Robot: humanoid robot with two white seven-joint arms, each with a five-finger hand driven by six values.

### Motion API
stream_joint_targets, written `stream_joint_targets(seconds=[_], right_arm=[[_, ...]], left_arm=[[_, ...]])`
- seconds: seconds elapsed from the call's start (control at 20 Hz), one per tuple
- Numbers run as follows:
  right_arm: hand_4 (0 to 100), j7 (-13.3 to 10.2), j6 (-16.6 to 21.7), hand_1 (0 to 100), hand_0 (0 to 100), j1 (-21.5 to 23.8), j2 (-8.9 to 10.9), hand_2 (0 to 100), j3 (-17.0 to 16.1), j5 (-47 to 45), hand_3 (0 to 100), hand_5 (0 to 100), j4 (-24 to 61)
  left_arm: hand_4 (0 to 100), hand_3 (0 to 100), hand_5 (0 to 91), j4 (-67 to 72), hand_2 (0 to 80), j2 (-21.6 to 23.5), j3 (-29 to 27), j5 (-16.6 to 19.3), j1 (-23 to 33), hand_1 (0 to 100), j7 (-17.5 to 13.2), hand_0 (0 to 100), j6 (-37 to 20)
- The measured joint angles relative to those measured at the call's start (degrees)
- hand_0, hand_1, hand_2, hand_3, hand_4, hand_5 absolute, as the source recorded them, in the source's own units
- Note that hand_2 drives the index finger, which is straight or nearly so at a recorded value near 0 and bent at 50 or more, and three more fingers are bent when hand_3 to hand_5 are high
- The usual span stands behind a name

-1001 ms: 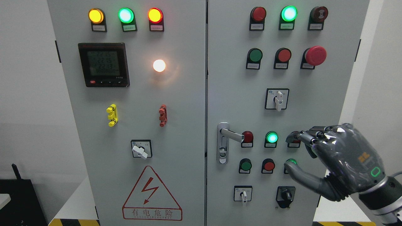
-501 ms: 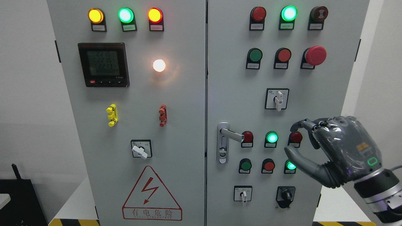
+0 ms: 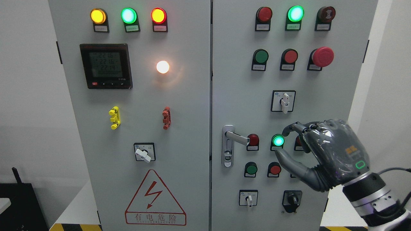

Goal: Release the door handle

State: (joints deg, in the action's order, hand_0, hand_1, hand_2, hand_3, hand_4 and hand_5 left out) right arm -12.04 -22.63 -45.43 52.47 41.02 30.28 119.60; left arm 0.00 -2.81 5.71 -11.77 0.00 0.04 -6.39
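Reaching in from the lower right, our right hand (image 3: 324,150) of dark grey glossy plastic hangs in front of the right door of the light grey metal control cabinet (image 3: 179,106). Its fingers (image 3: 293,127) are loosely curled and the thumb (image 3: 287,160) points left, with open space between them; we hold nothing. The fingertips sit just above and to the right of the lit green round indicator lamp (image 3: 278,141), and the thumb tip lies just below it.

The silver metal lever door handle (image 3: 236,138) is mounted near the left edge of the right door, its lever pointing right toward a dark red round button (image 3: 253,140). Our hand is apart from the handle, with that red button and the green lamp between them.

Below the lamp we see a dark green round button (image 3: 251,168) and a red round button (image 3: 275,169), the latter just left of our thumb. A black rotary selector switch (image 3: 292,199) sits lower, beneath our palm. On the left door, a black digital meter (image 3: 106,66) and a red-bordered triangular warning sign (image 3: 155,199) are well apart from our hand.
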Motion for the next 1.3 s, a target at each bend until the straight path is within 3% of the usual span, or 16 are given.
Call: stream_joint_targets(seconds=[0.9,1.3], right_arm=[[100,3.51,0.03,0,39,-5.27,-0.21,48,6.04,-2.76,100,100,0.02],[100,5.12,-2.85,0,39,-7.88,-0.42,47,7.05,-7.06,100,100,0.02]], left_arm=[[0,0,0.0,0.00,0.0,0.00,0.00,0.01,0.00,39,0.00,12,0.00],[0,0,0.0,0.00,0.0,0.00,0.00,0.01,0.00,39,0.00,12,0.00]])
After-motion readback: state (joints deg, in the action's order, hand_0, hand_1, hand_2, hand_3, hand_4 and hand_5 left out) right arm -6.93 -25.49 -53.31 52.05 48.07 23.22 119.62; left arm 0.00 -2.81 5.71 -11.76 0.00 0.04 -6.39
